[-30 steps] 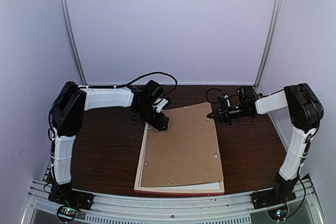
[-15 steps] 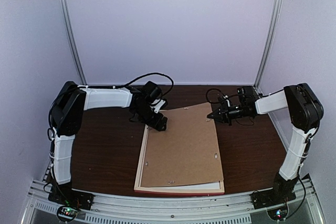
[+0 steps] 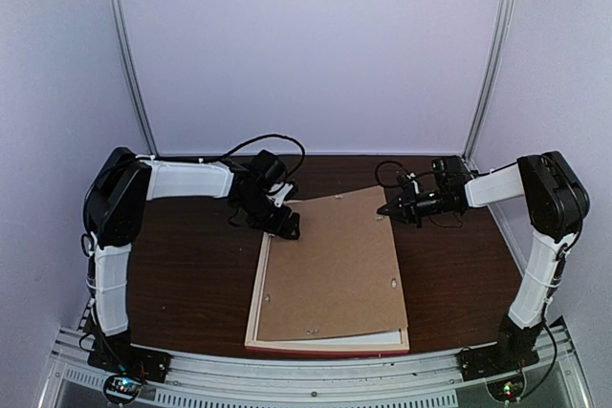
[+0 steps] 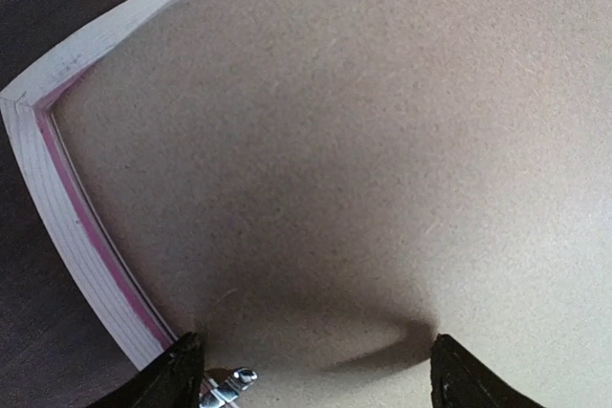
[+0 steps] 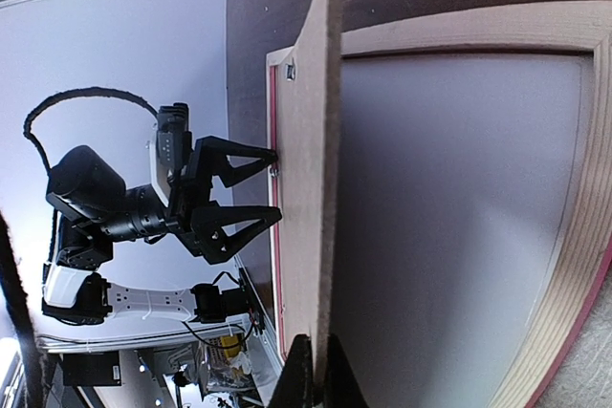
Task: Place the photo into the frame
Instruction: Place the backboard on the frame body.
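Flat brown backing board (image 3: 330,269): pressed fibre, matt, finely speckled, slightly rough. Large rectangular frame with pink moulding (image 4: 78,207): pale bare wood back, grain lines visible. Dark brown surface (image 3: 191,265): wood-grain finish, low sheen. Small clip (image 4: 229,384): bright metal.

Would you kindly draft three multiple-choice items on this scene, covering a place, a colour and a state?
1. The right gripper grips the backing board at its: A far right corner; B near left corner; C near edge.
2. The inner strip of the frame is: A green; B pink; C blue.
3. The left gripper is: A shut on the board; B shut, empty; C open.
Answers: 1 A, it pinches that raised corner; 2 B, seen in the left wrist view; 3 C, its jaws stand apart.
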Controlling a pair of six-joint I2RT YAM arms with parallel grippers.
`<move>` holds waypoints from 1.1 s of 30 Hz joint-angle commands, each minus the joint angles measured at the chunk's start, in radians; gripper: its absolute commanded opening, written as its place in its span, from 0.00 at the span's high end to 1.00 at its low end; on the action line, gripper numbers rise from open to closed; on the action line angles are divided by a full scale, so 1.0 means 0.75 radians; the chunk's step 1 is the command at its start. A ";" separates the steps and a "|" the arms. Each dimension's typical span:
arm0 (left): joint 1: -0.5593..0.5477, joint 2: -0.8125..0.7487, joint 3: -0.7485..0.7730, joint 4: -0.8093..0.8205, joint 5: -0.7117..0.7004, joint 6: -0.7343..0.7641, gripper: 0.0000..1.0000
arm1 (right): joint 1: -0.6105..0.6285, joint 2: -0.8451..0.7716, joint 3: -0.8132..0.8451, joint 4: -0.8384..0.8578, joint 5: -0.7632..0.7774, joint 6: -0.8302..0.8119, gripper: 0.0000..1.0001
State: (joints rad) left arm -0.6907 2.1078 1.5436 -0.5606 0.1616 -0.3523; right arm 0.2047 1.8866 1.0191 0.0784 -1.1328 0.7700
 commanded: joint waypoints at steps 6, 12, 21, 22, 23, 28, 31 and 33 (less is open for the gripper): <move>0.007 -0.038 -0.119 -0.097 0.117 -0.123 0.18 | 0.006 0.009 0.024 -0.023 0.106 -0.011 1.00; 0.007 -0.068 -0.156 -0.080 0.158 -0.155 0.18 | 0.005 -0.005 0.014 0.000 0.121 0.012 1.00; 0.007 -0.090 -0.220 -0.020 0.274 -0.207 0.18 | 0.005 -0.015 -0.008 0.063 0.146 0.070 1.00; 0.007 -0.093 -0.226 -0.010 0.284 -0.214 0.18 | 0.005 -0.016 -0.013 0.081 0.149 0.087 1.00; 0.007 -0.096 -0.230 -0.003 0.295 -0.220 0.19 | 0.006 -0.015 -0.016 0.098 0.149 0.099 1.00; 0.007 -0.107 -0.240 0.014 0.309 -0.235 0.18 | 0.005 -0.011 -0.019 0.119 0.147 0.116 1.00; 0.009 -0.122 -0.242 0.018 0.302 -0.236 0.18 | 0.005 -0.010 -0.019 0.113 0.144 0.113 1.00; 0.011 -0.143 -0.247 0.023 0.287 -0.235 0.18 | 0.005 -0.011 -0.018 0.103 0.144 0.106 1.00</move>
State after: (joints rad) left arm -0.6750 2.0136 1.3945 -0.4950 0.3378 -0.5068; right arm 0.2054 1.8866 1.0096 0.1318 -1.1328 0.8391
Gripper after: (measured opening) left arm 0.816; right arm 0.019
